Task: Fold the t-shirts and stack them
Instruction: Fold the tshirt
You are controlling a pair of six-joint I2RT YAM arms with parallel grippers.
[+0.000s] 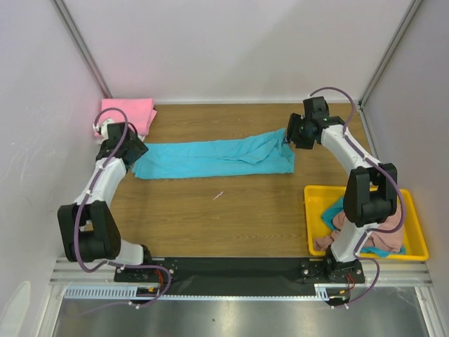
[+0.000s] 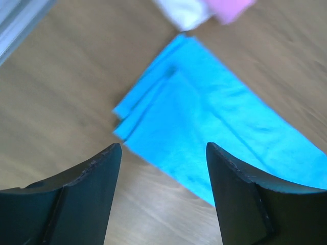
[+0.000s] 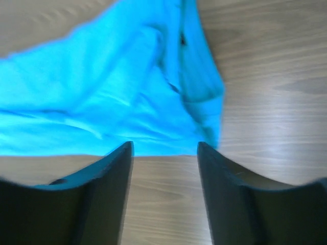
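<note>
At either end of the blue t-shirt (image 1: 210, 158) (a long folded strip on the surface (image 1: 231, 217)), the left gripper (image 2: 163, 148) and right gripper (image 3: 165, 145) hover, jaws spread wide, holding nothing.

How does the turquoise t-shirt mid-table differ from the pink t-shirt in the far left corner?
The turquoise t-shirt lies as a long strip; the pink t-shirt is a compact folded rectangle. The turquoise one is rumpled at its right end; the pink one looks flat. Both rest on the wooden table.
</note>
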